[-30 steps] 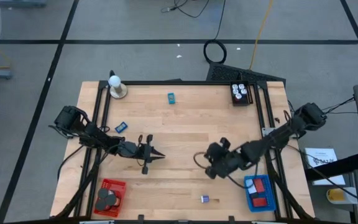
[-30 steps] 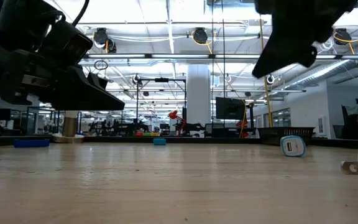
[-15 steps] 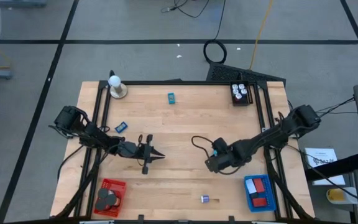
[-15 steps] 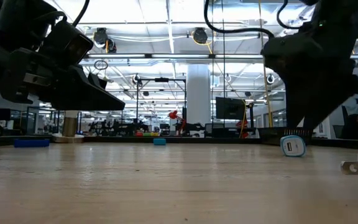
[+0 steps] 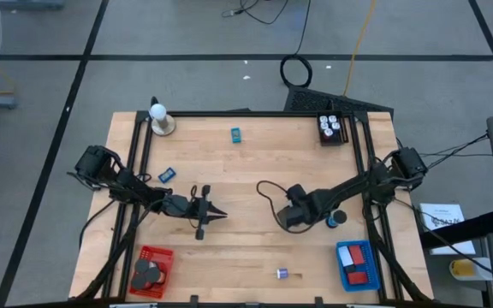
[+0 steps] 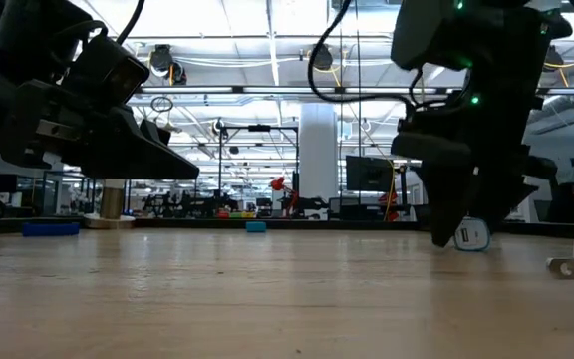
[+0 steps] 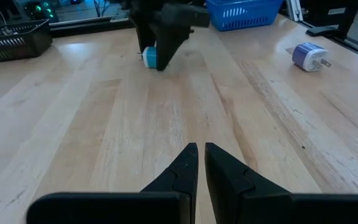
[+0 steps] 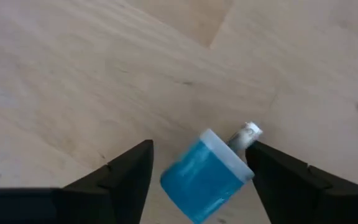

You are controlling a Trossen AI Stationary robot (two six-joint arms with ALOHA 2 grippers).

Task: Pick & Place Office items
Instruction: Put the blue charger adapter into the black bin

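We saw a blue-and-white plastic plug adapter (image 8: 207, 175) lying on its side at the table's four o'clock, a small purple-and-white plug (image 5: 282, 274) near six, a teal block (image 5: 236, 134) near twelve, and a flat blue block (image 5: 167, 174) near nine.

Bare wood (image 5: 246, 175) between both arms

High view looked straight down over whole table (image 5: 255, 171); low view level across it; wrist views close, both sharing blue charger (image 8: 205, 176).
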